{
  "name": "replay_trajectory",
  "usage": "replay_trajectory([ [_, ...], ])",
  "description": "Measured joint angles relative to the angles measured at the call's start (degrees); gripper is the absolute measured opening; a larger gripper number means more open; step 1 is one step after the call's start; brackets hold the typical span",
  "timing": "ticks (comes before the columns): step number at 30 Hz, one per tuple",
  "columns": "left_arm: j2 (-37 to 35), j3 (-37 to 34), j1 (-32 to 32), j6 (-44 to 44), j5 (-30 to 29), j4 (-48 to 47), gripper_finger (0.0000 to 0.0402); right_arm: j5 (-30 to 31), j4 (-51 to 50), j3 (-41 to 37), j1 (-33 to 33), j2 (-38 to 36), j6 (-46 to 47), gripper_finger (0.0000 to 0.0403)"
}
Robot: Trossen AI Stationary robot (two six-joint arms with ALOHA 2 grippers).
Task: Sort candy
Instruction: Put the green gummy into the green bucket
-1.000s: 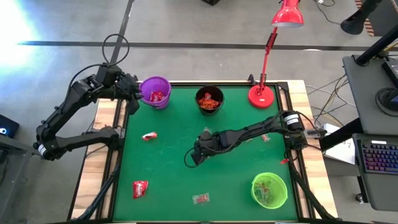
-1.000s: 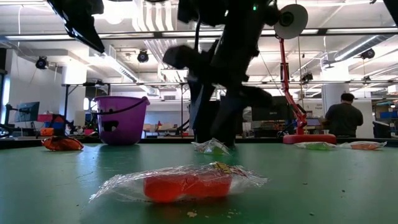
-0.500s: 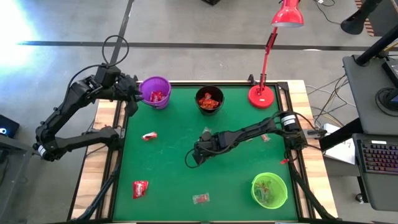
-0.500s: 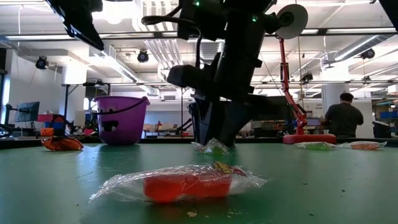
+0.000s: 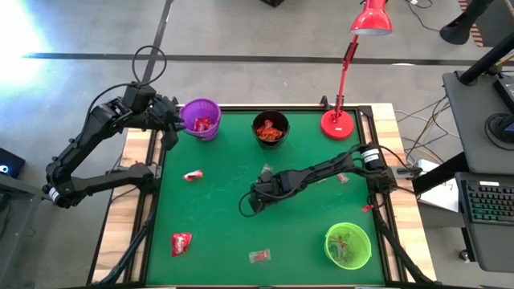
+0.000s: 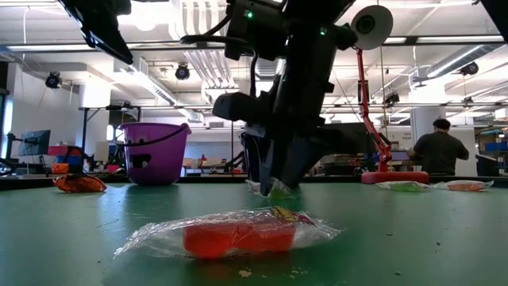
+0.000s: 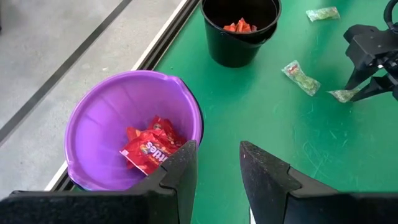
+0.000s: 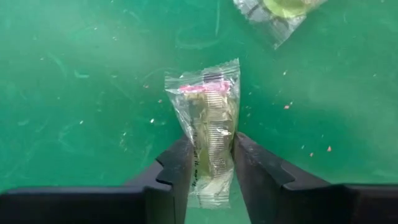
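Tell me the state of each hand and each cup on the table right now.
Right hand: shut on greenish candy, down at the table's middle.
Left hand: open, empty, above the purple cup.
Purple cup: upright, red candy inside.
Black cup: upright, orange-red candy inside.
Green cup: upright, green-wrapped sweets inside.

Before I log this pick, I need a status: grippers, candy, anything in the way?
Right gripper mid-table, fingers on a clear candy. Left gripper waits open above the purple cup. A second candy lies close by, apart.
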Motion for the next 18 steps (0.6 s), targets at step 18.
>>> replay_trajectory([
  [18, 0.30, 0.00, 0.00, 0.18, 0.02, 0.02, 0.0105, -4.57, -1.41, 1.67, 1.73, -4.96, -0.60, 0.0009],
])
